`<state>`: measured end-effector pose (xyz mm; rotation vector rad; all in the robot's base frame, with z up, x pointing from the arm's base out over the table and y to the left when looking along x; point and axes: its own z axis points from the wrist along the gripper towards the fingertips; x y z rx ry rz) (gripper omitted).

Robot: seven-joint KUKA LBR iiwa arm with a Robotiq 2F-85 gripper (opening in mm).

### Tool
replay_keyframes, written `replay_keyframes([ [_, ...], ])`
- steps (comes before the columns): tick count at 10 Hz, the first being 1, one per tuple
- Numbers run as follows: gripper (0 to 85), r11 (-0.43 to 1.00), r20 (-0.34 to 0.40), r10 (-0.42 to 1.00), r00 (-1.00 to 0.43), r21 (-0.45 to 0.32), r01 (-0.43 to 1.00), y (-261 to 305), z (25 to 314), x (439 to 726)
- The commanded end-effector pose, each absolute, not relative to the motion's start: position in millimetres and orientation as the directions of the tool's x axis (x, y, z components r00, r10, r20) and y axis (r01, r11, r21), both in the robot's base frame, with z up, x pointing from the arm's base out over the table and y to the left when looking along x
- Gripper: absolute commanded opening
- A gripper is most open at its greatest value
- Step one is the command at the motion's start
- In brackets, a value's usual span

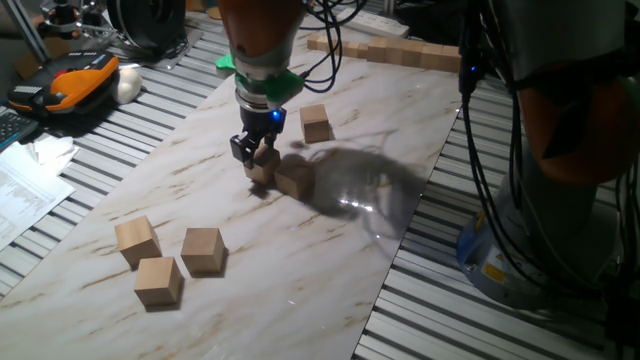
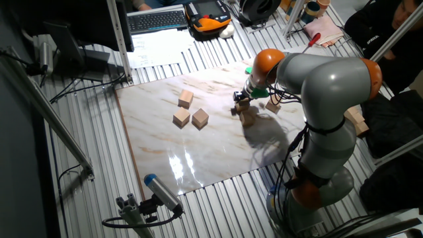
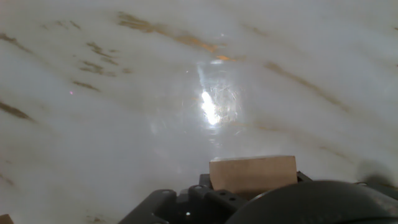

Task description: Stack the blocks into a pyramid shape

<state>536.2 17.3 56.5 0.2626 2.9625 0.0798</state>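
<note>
A white marble-patterned board (image 1: 200,190) with tan veins lies on a ribbed metal counter (image 1: 470,320), and it serves as the landmark here; clutter rings it, with an orange-and-black device (image 1: 75,82) and loose papers (image 1: 20,185) off one side and a keyboard (image 2: 156,20) past the far edge in the other fixed view. The six blocks sit in two groups on the board. Three blocks (image 1: 165,260) gather near one end of it, close together but with gaps showing between them: one (image 1: 136,240) nearest the edge, one (image 1: 204,250) beside it, and one (image 1: 158,281) just in front of both. Toward the middle of the board, the hand (image 1: 256,152) hangs from the orange-and-grey arm (image 2: 317,79), its black fingers clenched on a block (image 1: 264,158). That held block is right beside another block; whether they touch cannot be told. The last block (image 1: 315,123) lies apart from them, farther across the board. In the hand view the gripped block (image 3: 252,174) shows as a tan face between the fingers, with the glossy board and a bright lamp glare behind it. A long joined row of tan cubes (image 1: 385,50) lies just off the board's far end.
</note>
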Motion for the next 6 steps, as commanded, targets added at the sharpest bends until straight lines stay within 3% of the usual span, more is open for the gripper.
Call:
replay_keyframes([
  [1, 0.0, 0.982, -0.151, 0.183, -0.971, 0.061, 0.176, 17.0, 55.6, 535.6],
  [6, 0.0, 0.978, -0.097, 0.207, -0.974, 0.04, 0.204, 17.0, 55.6, 535.6],
])
